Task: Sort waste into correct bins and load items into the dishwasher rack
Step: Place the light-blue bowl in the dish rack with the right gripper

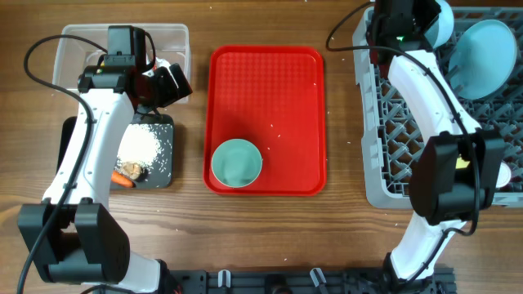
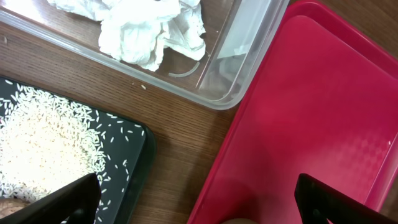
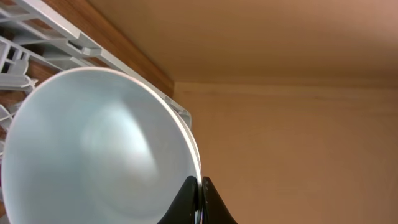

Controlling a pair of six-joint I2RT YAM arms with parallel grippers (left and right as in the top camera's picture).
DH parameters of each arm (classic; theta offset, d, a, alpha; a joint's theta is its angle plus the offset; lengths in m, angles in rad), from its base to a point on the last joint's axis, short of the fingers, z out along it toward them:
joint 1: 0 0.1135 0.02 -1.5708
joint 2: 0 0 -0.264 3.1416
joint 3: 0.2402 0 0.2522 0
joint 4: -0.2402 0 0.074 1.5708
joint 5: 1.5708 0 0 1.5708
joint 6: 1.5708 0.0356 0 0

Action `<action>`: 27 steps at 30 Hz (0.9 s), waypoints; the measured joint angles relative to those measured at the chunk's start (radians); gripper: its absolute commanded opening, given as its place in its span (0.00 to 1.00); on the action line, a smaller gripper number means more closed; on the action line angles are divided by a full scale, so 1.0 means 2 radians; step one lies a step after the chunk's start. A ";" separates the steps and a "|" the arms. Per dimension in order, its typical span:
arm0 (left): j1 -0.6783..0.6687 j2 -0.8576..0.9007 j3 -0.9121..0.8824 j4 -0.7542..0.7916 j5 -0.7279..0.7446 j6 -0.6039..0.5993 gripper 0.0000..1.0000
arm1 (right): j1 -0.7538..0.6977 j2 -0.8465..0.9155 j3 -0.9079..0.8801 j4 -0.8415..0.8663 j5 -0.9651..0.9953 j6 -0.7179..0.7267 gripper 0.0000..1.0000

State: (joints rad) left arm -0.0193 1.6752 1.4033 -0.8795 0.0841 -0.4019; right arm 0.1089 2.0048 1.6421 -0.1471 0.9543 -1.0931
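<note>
My right gripper (image 3: pixel 199 186) is shut on the rim of a light blue bowl (image 3: pixel 99 149) and holds it over the far end of the grey dishwasher rack (image 1: pixel 384 106); the bowl also shows in the overhead view (image 1: pixel 443 23). A light blue plate (image 1: pixel 488 46) stands in the rack. A second light blue bowl (image 1: pixel 237 162) sits on the flat red tray (image 1: pixel 270 90). My left gripper (image 2: pixel 202 205) is open and empty, over the wood between the black tray (image 2: pixel 140 162) and the red tray. The clear tub (image 2: pixel 249 56) holds white tissue (image 2: pixel 155 28). The wrappers are hidden.
The black tray (image 1: pixel 163 159) holds white rice (image 1: pixel 139 147), an orange carrot (image 1: pixel 124 180) and a brown lump (image 1: pixel 131 170). The clear tub (image 1: pixel 176 37) stands behind it, partly under my left arm. A pale cup (image 1: pixel 504 174) shows at the rack's right edge.
</note>
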 measured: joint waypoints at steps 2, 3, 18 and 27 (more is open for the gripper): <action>0.000 0.000 0.000 0.000 0.000 0.000 1.00 | 0.000 0.010 0.000 0.002 -0.002 -0.007 0.04; 0.000 0.000 0.000 0.000 0.000 0.000 1.00 | 0.000 0.017 0.000 0.002 -0.002 -0.010 0.04; 0.000 0.000 0.000 0.000 0.000 0.000 1.00 | 0.023 0.031 0.000 -0.021 -0.038 -0.016 0.26; 0.000 0.000 0.000 0.000 0.000 0.000 1.00 | 0.050 0.036 0.000 -0.050 -0.042 -0.019 0.84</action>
State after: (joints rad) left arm -0.0193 1.6752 1.4033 -0.8799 0.0841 -0.4019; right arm 0.2085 2.0777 1.6424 -0.2470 0.8707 -1.1305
